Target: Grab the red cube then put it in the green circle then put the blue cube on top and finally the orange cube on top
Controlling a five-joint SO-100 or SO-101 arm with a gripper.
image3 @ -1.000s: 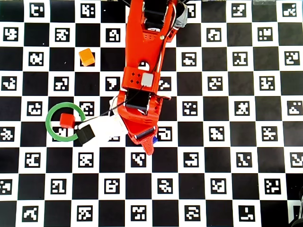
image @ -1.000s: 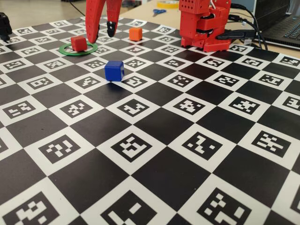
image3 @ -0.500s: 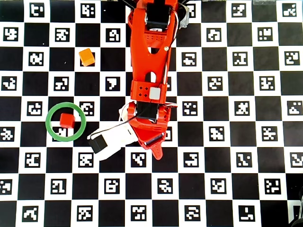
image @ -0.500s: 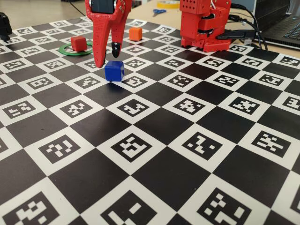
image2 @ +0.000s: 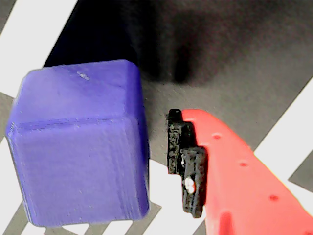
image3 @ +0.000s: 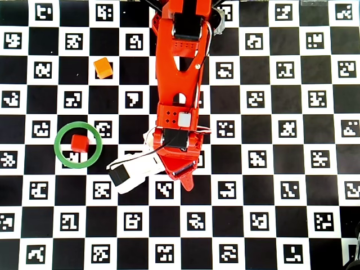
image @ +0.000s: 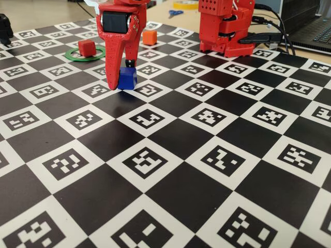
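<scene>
Straddling the blue cube (image: 126,78) upper left of the fixed view, pincer (image: 120,76) spread, not gripping. Red cube (image: 87,48) sits inside green circle (image: 72,56); orange cube (image: 149,36) behind.

Blue cube (image2: 80,142) beside fingertip (image2: 188,166) (apparently apart)

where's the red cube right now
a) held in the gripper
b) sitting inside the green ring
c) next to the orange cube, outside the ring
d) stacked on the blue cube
b: in the overhead view the red cube sits on the board inside the green circle, while the gripper is lowered around the blue cube and the orange cube stands apart.
</scene>
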